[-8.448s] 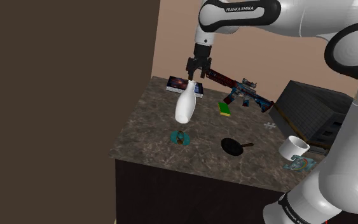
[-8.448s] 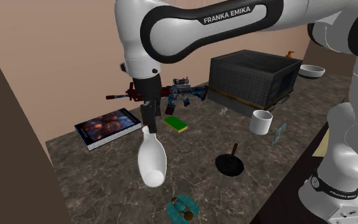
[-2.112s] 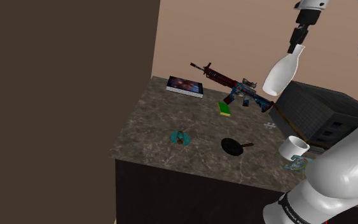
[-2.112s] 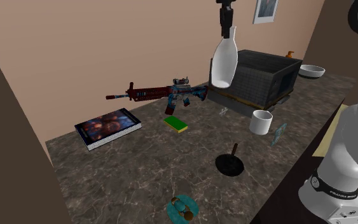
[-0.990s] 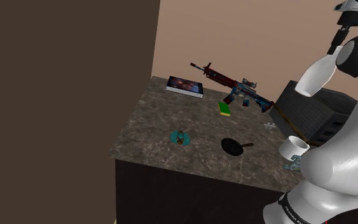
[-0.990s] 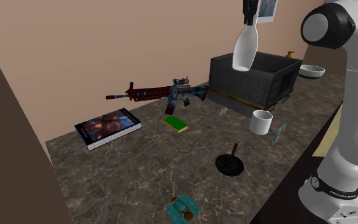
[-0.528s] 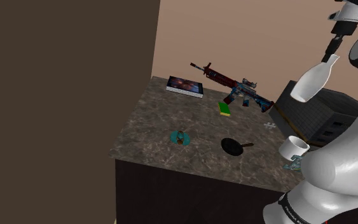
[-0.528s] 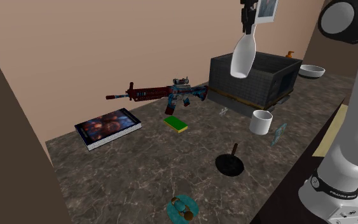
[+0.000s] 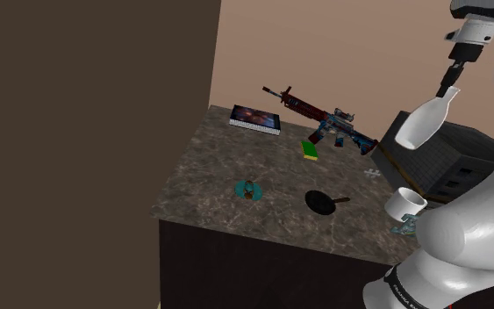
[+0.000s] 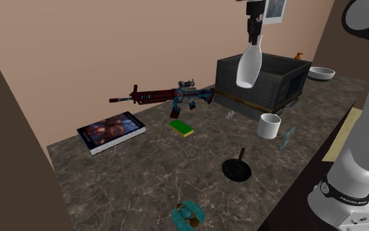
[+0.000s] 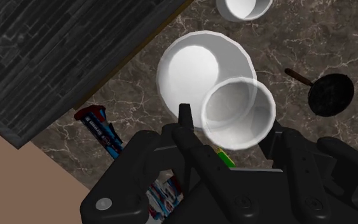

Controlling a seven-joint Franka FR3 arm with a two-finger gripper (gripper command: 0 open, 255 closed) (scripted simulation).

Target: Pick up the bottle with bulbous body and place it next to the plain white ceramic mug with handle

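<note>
Marble tabletop (image 9: 210, 167), bottle carried high on its way to the mug.
Near edge: black pan (image 9: 321, 202), white mug (image 9: 404, 204) beside it. Above them, fingers (image 11: 186, 127) pinch the white bottle (image 9: 420, 123) by its neck, body hanging, over the dark box (image 9: 438, 158) front. The height probably clears clutter before lowering.

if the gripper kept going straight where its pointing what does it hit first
Likely the marbled countertop between the dark box and the white mug, with the held white bottle touching first; depth is unclear.
</note>
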